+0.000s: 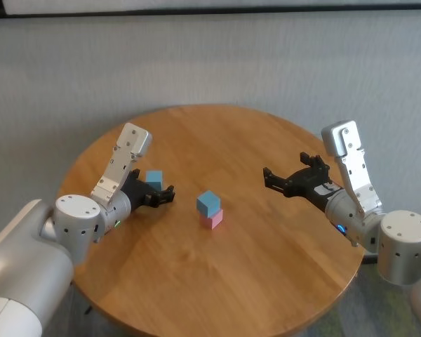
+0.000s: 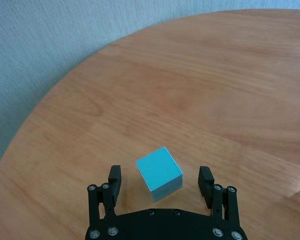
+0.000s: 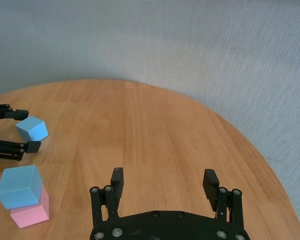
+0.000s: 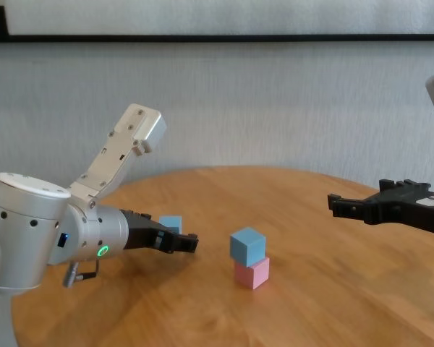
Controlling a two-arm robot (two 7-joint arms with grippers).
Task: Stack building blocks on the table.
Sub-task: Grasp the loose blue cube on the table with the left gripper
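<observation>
Two arms reached in over the table (image 1: 266,267) from its near side, each bent at the elbow with its forearm angled toward the middle. Low on the robot's left, the left gripper (image 2: 160,181) lay close above the wood with its jaws spread wide, one finger on either side of a loose blue block (image 2: 159,173) that sat flat on the table; neither pad appeared to touch it. On the robot's right, the right gripper (image 3: 164,181) hovered higher over bare wood, jaws likewise released and holding nothing. Between the two, near the table's centre, a second blue block (image 1: 208,203) rested on the pink block (image 1: 212,218), turned slightly askew on it. Round and honey-brown, the tabletop showed a clear grain. Beyond its far edge stood a pale grey textured wall (image 1: 217,63), with a dark strip (image 4: 224,37) running along it higher up.
</observation>
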